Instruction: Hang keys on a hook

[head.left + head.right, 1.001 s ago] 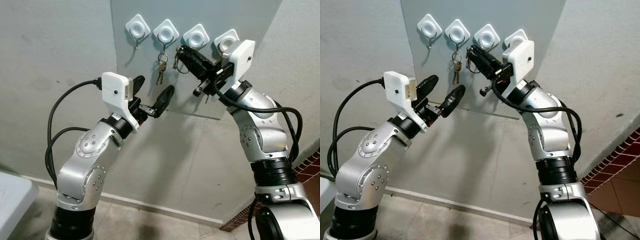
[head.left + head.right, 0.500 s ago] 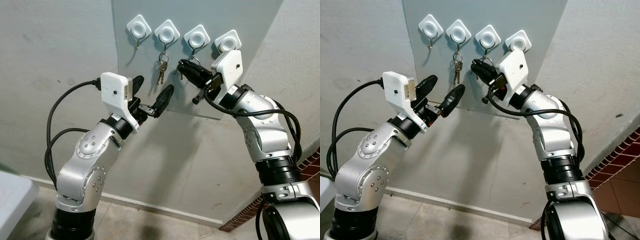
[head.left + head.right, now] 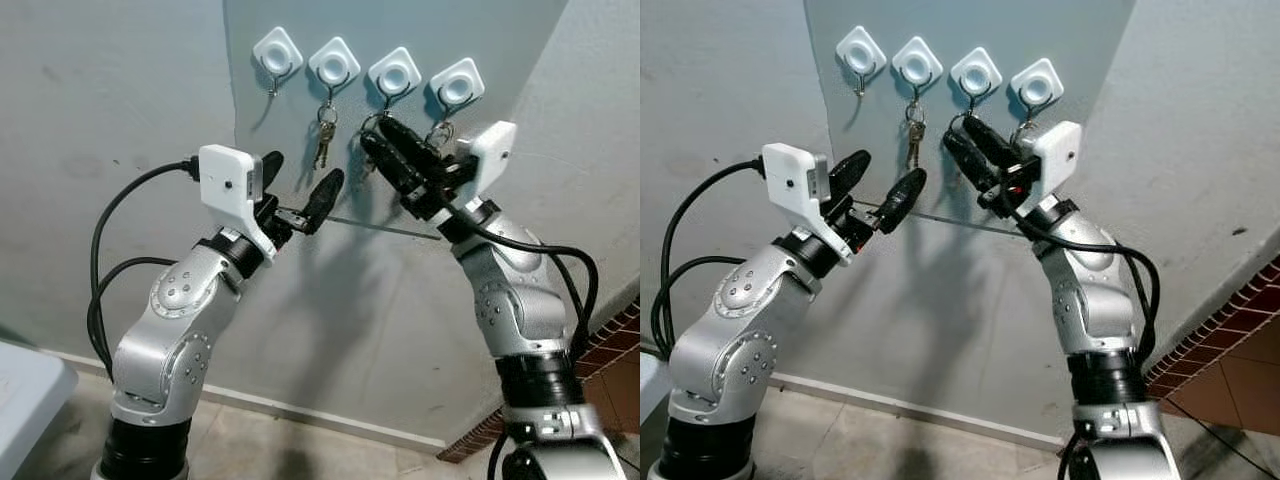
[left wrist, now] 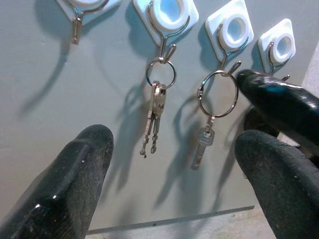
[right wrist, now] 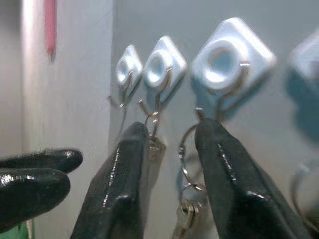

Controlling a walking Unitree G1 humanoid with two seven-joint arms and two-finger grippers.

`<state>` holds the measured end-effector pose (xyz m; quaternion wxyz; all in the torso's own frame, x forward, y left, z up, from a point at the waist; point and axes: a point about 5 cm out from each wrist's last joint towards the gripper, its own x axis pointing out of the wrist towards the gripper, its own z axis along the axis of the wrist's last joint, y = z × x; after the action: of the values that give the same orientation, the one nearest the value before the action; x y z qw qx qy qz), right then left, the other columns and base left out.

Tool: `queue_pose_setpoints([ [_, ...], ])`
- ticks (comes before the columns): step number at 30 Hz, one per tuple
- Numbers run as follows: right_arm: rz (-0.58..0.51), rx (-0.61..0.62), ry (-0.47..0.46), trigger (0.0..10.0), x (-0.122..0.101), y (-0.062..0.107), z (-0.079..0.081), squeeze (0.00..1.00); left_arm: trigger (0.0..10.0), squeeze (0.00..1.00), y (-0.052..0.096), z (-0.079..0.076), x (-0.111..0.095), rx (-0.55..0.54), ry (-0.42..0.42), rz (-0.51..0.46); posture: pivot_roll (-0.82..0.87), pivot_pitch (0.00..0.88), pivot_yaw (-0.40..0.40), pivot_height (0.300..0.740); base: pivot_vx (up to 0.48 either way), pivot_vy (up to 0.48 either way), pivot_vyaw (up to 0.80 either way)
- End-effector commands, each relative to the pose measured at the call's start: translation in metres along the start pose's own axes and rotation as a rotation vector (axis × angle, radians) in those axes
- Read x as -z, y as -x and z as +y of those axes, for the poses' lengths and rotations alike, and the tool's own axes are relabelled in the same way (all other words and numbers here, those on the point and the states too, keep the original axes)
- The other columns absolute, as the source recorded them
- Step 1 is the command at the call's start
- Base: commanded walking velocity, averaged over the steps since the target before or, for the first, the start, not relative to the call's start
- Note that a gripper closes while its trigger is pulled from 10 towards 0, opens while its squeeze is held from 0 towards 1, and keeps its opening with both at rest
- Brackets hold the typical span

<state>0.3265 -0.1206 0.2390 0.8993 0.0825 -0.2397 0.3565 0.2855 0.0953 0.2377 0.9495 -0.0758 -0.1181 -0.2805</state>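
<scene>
Left wrist view shows a key ring on the third hook; both grippers' fingers spread, empty.

The hooks are thin shiny wire metal on glossy white plastic mounts, stuck to a smooth matt grey panel, and the wall around it looks like matt, slightly scuffed paint. Key rings and keys are polished silvery metal. Both arms are brushed silver metal with matt white plastic camera housings, and the black gripper fingers look rubbery with a faint sheen, a bit dusty up close.
</scene>
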Motion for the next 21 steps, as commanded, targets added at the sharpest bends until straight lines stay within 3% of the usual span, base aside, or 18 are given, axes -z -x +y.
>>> queue_pose_setpoints([
  [1, -0.034, 0.032, -0.019, 10.0, -0.006, 0.004, 0.002, 1.00, 10.0, 0.00, 0.000, 0.001, 0.001, -0.018, -0.021, -0.006, 0.02, 0.024, -0.045, 0.732, 0.000, 0.000, 0.00],
  [11, -0.023, 0.123, -0.079, 10.0, 0.006, 0.024, 0.015, 1.00, 10.0, 0.00, 0.004, 0.009, 0.018, -0.077, -0.012, 0.020, 0.01, 0.017, -0.036, 0.732, 0.000, 0.000, 0.00],
  [21, 0.157, 0.189, -0.133, 10.0, 0.053, 0.065, 0.030, 1.00, 10.0, 0.00, 0.028, 0.026, 0.081, -0.216, 0.062, 0.144, 0.00, 0.000, -0.032, 0.732, 0.000, 0.000, 0.00],
])
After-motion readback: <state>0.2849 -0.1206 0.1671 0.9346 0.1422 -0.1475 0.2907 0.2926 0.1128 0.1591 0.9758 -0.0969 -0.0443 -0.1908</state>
